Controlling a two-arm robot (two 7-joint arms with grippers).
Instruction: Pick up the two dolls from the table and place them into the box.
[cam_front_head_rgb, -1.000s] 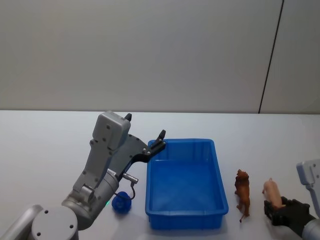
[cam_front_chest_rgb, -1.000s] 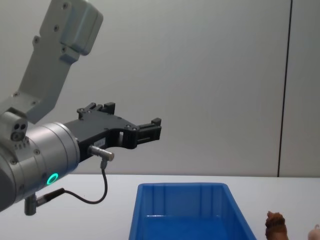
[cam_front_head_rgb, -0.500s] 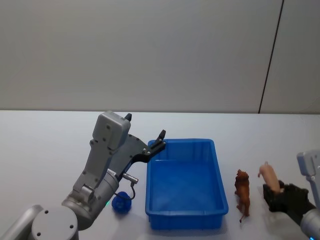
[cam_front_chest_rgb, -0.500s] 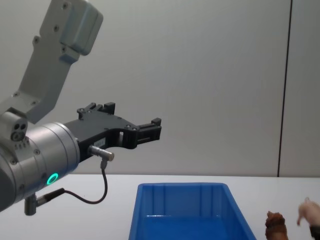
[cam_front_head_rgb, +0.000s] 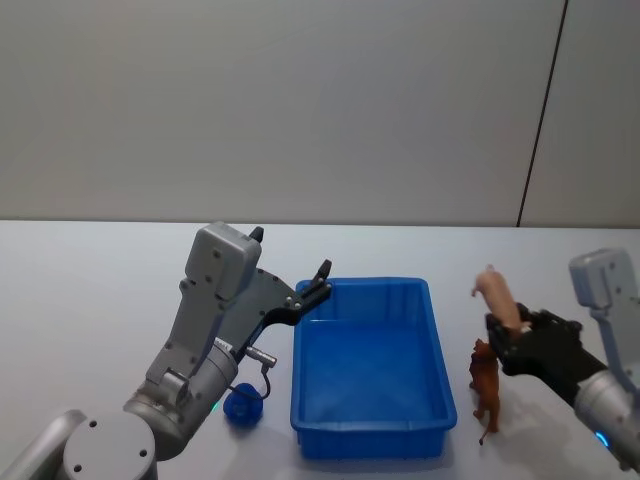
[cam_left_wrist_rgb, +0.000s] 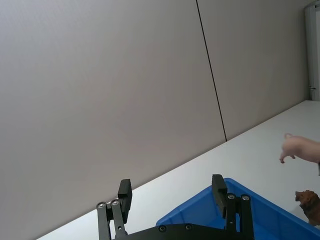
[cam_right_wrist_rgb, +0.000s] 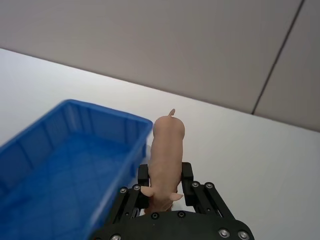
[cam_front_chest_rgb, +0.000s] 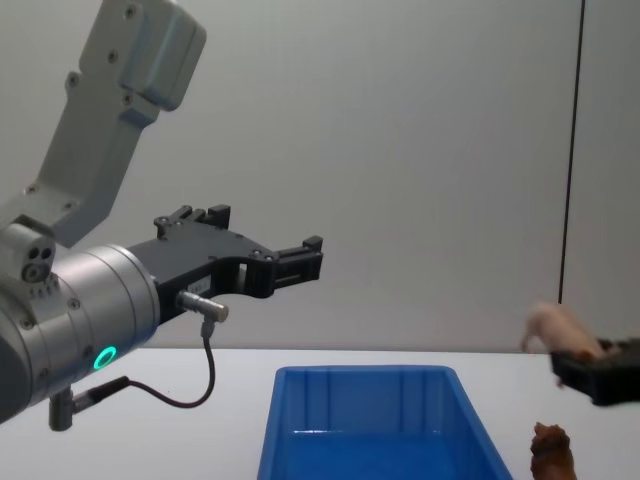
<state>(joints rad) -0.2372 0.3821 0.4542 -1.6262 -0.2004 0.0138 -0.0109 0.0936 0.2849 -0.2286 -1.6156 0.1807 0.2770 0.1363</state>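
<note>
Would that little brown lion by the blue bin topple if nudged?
Likely yes: the brown lion stands on thin legs, so a nudge may tip it. It looks small and rigid, probably light, like the pink toy pig jutting stiffly from the right gripper.

The left pincer hung raised on its bent arm with fingers spread wide apart, while the right pincer was held aloft, fingers clamped inward.
</note>
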